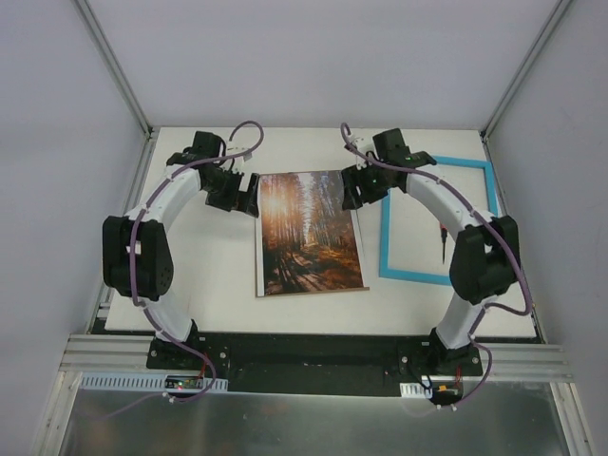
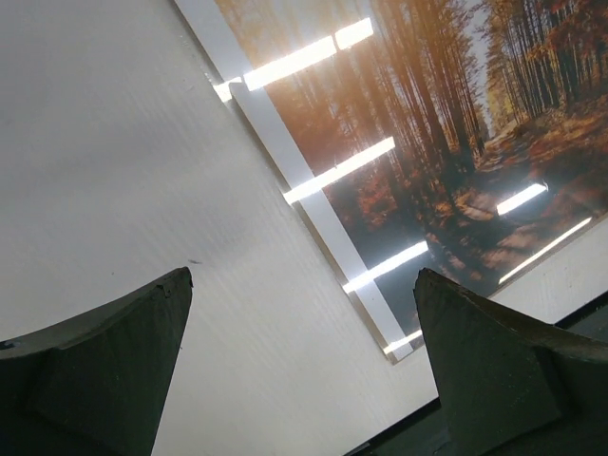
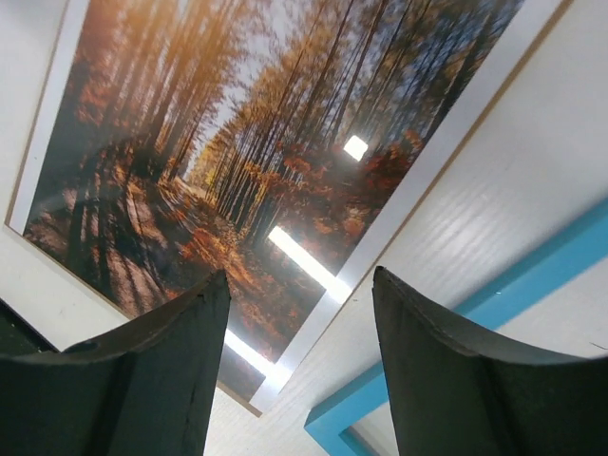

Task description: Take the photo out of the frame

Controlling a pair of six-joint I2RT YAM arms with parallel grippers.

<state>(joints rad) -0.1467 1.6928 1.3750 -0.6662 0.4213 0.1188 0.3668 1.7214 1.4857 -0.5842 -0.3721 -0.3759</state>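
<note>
Left gripper (image 1: 245, 199) hangs at the photo's upper-left corner, jaws wide apart and empty. The photo (image 1: 312, 237) lies flat mid-table (image 1: 209, 285), long axis running top to bottom, slightly tilted, with bare tabletop to its left. Right gripper (image 1: 353, 195) hovers over the photo's upper-right edge, jaws apart, gripping nothing. Just beside the photo and not touching it, the frame (image 1: 416, 276) lies flat at right, also upright.

Your left arm (image 1: 176, 195) and right arm (image 1: 445, 204) both arch inward. Your left gripper (image 1: 249, 201) stands fully spread and empty; your right gripper (image 1: 351, 198) is parted less, also empty.
</note>
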